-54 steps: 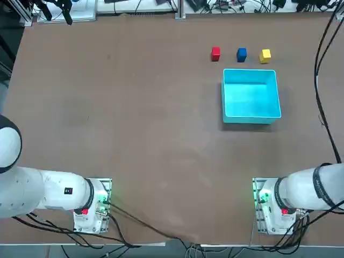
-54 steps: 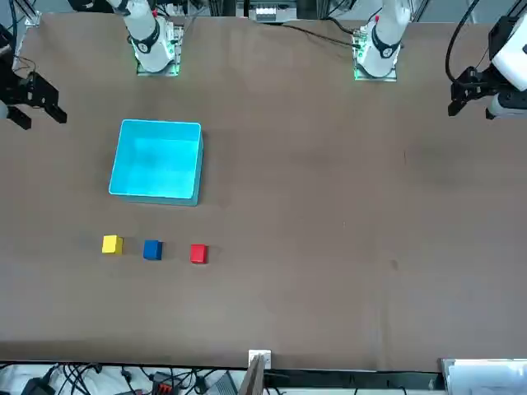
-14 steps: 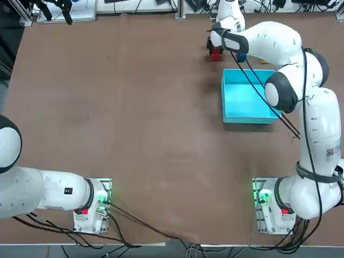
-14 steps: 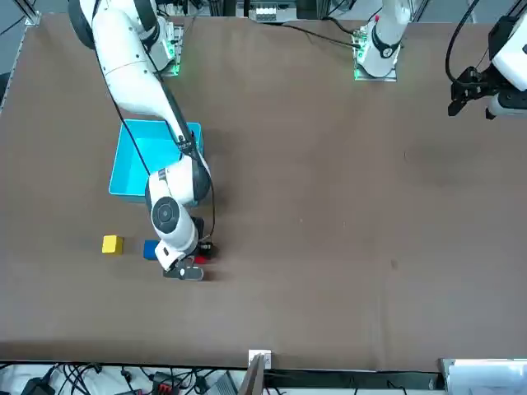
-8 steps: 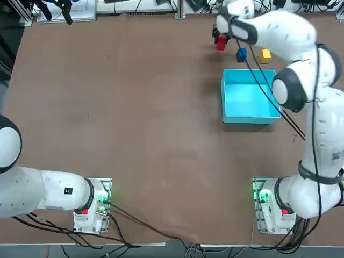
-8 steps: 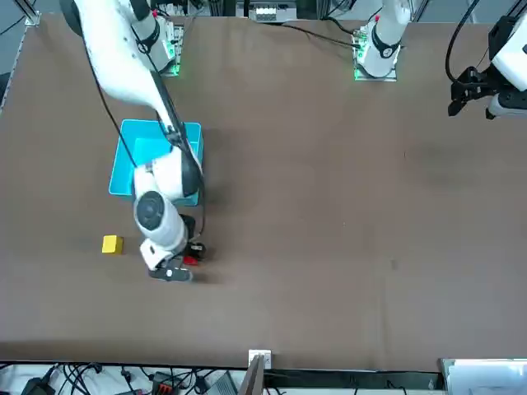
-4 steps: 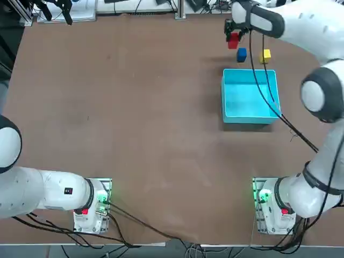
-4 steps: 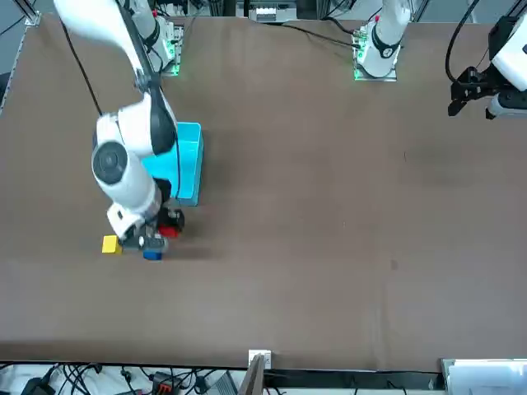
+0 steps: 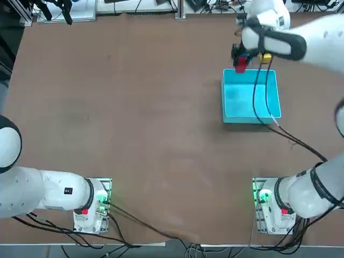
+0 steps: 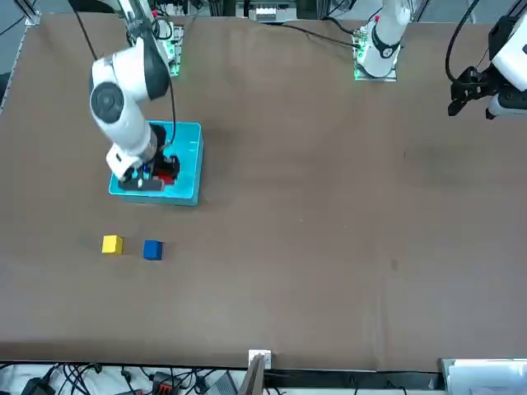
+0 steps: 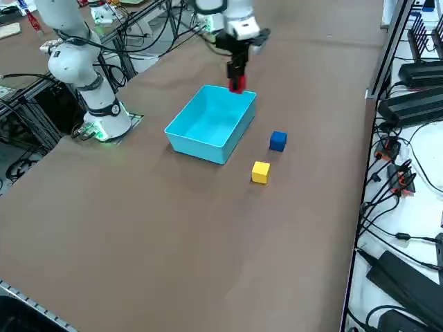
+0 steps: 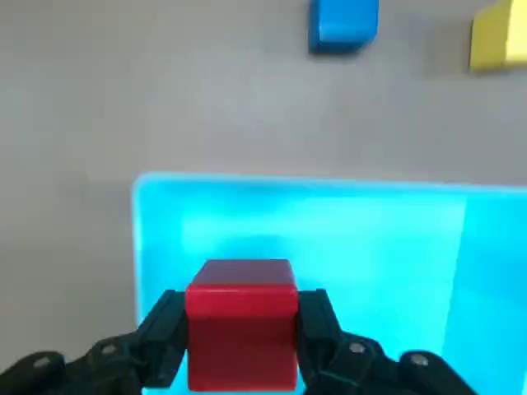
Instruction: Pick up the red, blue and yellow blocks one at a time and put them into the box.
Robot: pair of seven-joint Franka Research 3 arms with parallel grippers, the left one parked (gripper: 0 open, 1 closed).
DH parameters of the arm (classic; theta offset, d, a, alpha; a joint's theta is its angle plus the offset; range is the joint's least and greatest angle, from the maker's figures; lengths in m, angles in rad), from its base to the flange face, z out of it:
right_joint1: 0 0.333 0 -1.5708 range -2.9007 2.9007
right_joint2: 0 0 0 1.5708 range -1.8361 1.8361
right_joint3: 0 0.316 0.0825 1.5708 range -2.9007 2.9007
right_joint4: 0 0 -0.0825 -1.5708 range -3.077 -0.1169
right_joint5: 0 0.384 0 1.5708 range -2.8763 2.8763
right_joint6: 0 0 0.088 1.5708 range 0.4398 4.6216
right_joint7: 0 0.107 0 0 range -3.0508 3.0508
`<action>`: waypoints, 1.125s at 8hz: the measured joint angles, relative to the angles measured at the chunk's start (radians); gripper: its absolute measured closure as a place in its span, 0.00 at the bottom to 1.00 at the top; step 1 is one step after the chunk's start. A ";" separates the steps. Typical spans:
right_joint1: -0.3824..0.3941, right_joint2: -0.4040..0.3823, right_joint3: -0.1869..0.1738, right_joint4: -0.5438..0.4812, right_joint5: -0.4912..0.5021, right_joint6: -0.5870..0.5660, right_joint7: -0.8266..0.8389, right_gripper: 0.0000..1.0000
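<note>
Right gripper (image 12: 241, 329) clamps the red block (image 12: 241, 321), hanging in the air above the box's (image 9: 271, 107) far edge. Blue block (image 11: 277, 140) and yellow block (image 11: 260, 171) sit on the table (image 9: 134, 107) just beyond the box.

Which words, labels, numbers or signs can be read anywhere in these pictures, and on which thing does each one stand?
No text can be read.
The red block, blue block, yellow block and box show plain colours, no markings.
The right end effector, shut on the red block over the box, shows no label.
A small dark mark on the parked left arm is too small to read.
</note>
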 joint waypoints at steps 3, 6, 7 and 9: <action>0.027 -0.058 0.002 -0.214 0.000 0.142 0.000 0.31; 0.038 -0.045 0.003 -0.263 0.000 0.196 0.000 0.29; 0.045 -0.042 0.003 -0.263 0.000 0.195 0.000 0.26; 0.056 -0.045 0.003 -0.259 0.000 0.174 0.000 0.02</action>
